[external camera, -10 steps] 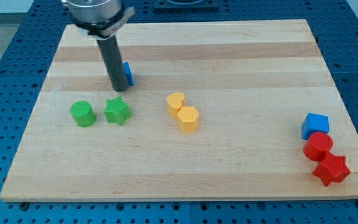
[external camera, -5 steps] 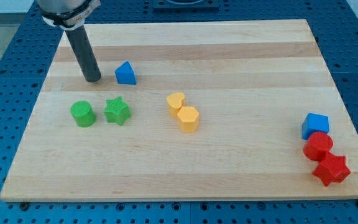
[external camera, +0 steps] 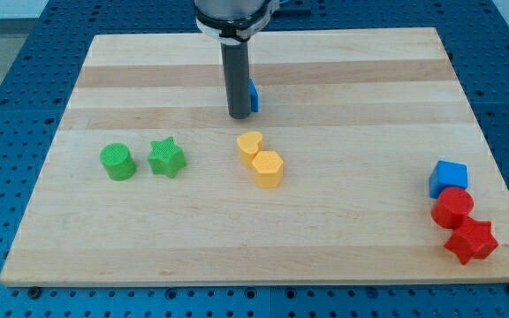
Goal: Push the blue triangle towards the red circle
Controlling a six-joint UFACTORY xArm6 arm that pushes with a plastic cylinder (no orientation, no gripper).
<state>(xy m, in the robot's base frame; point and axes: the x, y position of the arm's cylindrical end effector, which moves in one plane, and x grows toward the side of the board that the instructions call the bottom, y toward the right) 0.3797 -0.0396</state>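
The rod comes down from the far edge of the board, and the tip (external camera: 239,115) sits on the wood at the left side of the blue triangle (external camera: 252,94), touching it or as good as. The rod covers most of the triangle; only a blue sliver shows on the rod's right. No fingers on this rig, just the bare rod, so nothing spread or pinched.

The blue triangle is in the far half of the wooden board (external camera: 352,79), a bit left of centre. The red circle (external camera: 452,208) is at the near right, wedged between a blue cube (external camera: 448,177) just beyond it and a red star (external camera: 471,240) just nearer than it; the three look in contact, or close to it.

Progress judgement: early to mid. The triangle is well apart from the red circle, with most of the board's right half to cross. The tip is on the correct side for a rightward shove, but the target is also nearer, so the push needs a near-right diagonal; the tip would probably have to shift to the triangle's far-left side.

Off the likely path: a yellow heart (external camera: 250,145) and a yellow hexagon (external camera: 267,168) touching each other, just near of the tip; a green cylinder (external camera: 117,162) and a green star (external camera: 166,158) at the left, near each other.
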